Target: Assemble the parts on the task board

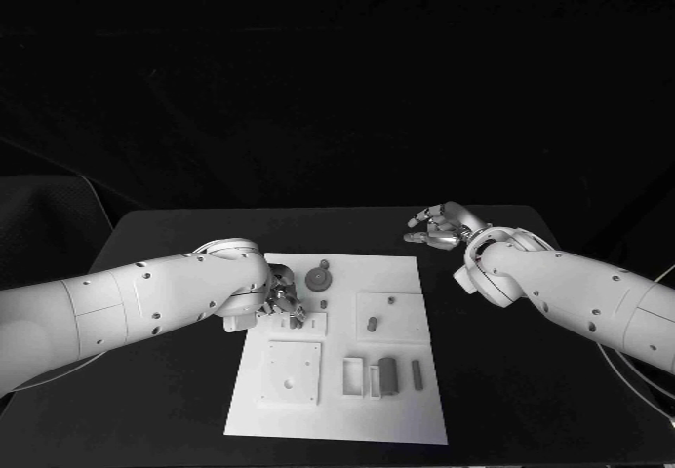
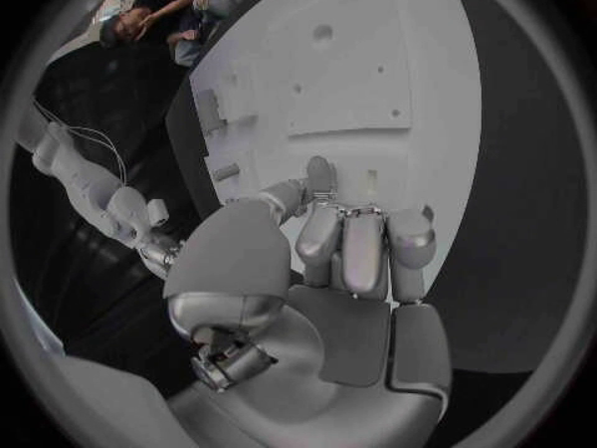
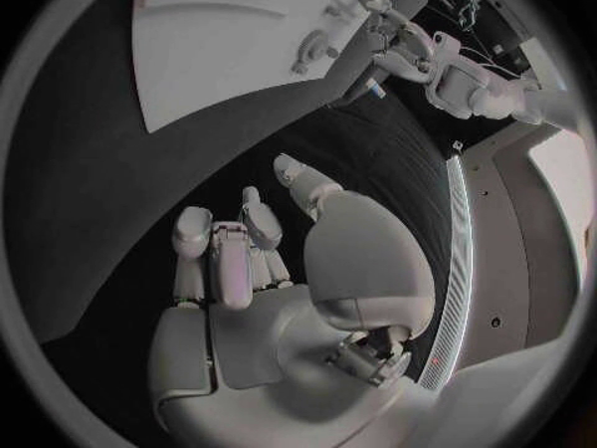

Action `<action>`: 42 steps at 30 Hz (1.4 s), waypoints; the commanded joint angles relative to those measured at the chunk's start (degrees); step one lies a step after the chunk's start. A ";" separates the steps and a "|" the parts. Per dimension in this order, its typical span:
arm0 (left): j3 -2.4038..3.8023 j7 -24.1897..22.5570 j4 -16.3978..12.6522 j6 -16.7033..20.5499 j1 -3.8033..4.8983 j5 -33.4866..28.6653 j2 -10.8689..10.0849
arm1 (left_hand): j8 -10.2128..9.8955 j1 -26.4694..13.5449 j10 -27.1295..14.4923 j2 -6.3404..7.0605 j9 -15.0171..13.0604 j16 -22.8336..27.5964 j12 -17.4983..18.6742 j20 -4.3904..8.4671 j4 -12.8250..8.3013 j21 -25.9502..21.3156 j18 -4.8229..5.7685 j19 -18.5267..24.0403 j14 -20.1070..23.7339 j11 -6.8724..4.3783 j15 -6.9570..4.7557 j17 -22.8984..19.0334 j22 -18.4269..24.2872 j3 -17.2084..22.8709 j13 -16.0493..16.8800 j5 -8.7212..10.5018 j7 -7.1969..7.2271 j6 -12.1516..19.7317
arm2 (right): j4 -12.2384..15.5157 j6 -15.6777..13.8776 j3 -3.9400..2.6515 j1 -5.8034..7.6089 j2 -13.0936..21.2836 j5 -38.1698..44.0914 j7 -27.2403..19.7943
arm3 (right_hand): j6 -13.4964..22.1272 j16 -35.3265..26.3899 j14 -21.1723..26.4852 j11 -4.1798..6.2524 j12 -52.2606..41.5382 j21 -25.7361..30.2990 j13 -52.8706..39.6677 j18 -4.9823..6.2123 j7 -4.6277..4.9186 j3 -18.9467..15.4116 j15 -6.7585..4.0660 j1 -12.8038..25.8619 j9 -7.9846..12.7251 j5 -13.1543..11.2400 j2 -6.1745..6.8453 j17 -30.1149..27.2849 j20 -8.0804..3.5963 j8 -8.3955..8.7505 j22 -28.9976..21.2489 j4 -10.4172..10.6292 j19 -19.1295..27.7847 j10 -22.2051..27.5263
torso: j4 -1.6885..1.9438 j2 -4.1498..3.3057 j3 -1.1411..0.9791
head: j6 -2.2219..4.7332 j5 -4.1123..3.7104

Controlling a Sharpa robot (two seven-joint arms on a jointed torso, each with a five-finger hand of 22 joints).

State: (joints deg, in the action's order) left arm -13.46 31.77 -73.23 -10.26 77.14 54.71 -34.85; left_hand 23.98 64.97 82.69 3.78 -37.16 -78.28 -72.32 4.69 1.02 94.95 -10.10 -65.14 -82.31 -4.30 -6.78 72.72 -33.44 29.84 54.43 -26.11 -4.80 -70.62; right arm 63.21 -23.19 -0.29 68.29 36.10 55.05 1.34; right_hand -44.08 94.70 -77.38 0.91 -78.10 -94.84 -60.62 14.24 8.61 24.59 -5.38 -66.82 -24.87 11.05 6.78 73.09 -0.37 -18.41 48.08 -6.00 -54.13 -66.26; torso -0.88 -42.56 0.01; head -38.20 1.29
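Note:
The white task board (image 1: pixel 337 409) lies in the middle of the black table. On it are a round toothed part (image 1: pixel 321 280), a short peg (image 1: pixel 373 323) and dark upright parts (image 1: pixel 388 375) near a slot block. My left hand (image 1: pixel 282 298) hovers over the board's left side with its fingers (image 2: pixel 361 244) curled in; its thumb (image 2: pixel 313 181) reaches towards the board (image 2: pixel 373 60), and I see no part in it. My right hand (image 1: pixel 439 226) is off the board over the table's far right. Its fingers (image 3: pixel 224 259) are curled in and hold nothing.
A raised square plate (image 1: pixel 293 370) with holes sits at the board's near left, and another (image 1: pixel 391 314) at its right. Black table (image 1: pixel 521 390) surrounds the board. The right wrist view shows the board (image 3: pixel 212 60) and my left hand (image 3: pixel 401 48) beyond it.

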 commanded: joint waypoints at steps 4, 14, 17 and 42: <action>-0.13 -0.61 0.01 -0.60 -0.17 -0.27 0.18 | 0.05 -0.22 -0.94 0.35 0.01 -0.34 -0.22 -0.15 -9.17 7.05 -4.83 -0.36 -0.05 -0.91 -0.19 -0.08 -0.06 8.77 0.07 0.29 -0.53 -0.55 | 0.09 0.81 -0.02 -0.03 -0.02 -0.06 -0.28 | -0.83 0.15 0.45 -0.04 0.31 -3.35 0.09 0.73 1.13 0.08 -0.07 0.46 -0.06 0.33 -0.11 -0.08 -0.07 -0.33 -0.09 0.33 -0.18 0.52 | -0.03 -0.02 -0.05 | 0.01 0.02; -0.13 -1.12 0.02 0.45 -0.17 -0.89 0.37 | -0.29 -0.83 -1.01 0.96 -0.03 -0.29 -0.15 -0.24 -8.73 6.97 -4.79 -0.40 -0.01 -0.83 -0.15 -0.20 -0.11 7.86 0.02 1.18 -0.82 0.12 | 0.13 0.83 -0.02 -0.04 0.01 -0.08 -0.27 | -0.83 0.19 0.36 -0.04 0.31 -3.34 0.10 0.73 1.13 0.08 -0.06 0.52 -0.06 0.33 -0.13 0.01 -0.06 -0.33 -0.09 0.36 -0.18 0.52 | -0.05 -0.05 -0.11 | 0.00 -0.02; -0.13 -1.14 0.02 0.24 -0.17 -0.95 0.38 | -0.29 -0.84 -1.01 0.97 -0.03 -0.29 -0.15 -0.24 -8.73 6.97 -4.79 -0.40 -0.01 -0.83 -0.14 -0.20 -0.11 7.84 0.02 1.20 -0.82 0.13 | 0.14 0.81 -0.02 -0.04 0.03 -0.08 -0.27 | -0.83 0.18 0.39 -0.04 0.31 -3.34 0.10 0.73 1.13 0.08 -0.06 0.53 -0.06 0.33 -0.14 -0.02 -0.06 -0.33 -0.09 0.37 -0.18 0.52 | -0.06 -0.03 -0.10 | 0.02 -0.04; -0.12 -1.92 0.14 2.67 -0.19 -1.62 0.20 | -0.44 -4.10 -1.08 2.88 -0.81 -0.25 -0.08 -0.45 -7.85 6.59 -4.74 -0.64 -0.06 -0.74 -0.14 -0.69 -0.21 2.68 -0.11 6.36 -0.91 0.58 | 0.13 0.84 -0.02 -0.09 0.04 -0.09 -0.26 | -0.84 0.17 0.42 -0.05 0.31 -3.33 0.11 0.73 1.13 0.08 -0.06 0.65 -0.06 0.33 -0.18 -0.06 -0.05 -0.34 -0.10 0.44 -0.18 0.53 | -0.01 -0.03 -0.02 | 0.09 -0.13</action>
State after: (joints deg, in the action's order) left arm -13.58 30.64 -73.02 -8.45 76.97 53.83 -34.70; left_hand 23.92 61.12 82.65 6.57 -37.95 -78.28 -72.32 4.28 -6.18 94.95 -10.27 -65.52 -82.32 -4.26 -6.72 72.13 -33.56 32.13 54.41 -20.12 -5.41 -70.02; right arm 63.27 -23.05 -0.29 68.24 36.15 55.04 1.34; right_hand -44.18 94.70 -77.38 0.90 -78.10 -94.84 -60.59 14.24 8.51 24.75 -5.38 -66.58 -24.86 11.05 6.55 73.09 -0.37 -18.41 48.03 -5.85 -54.13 -66.27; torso -0.91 -42.57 -0.03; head -38.13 1.15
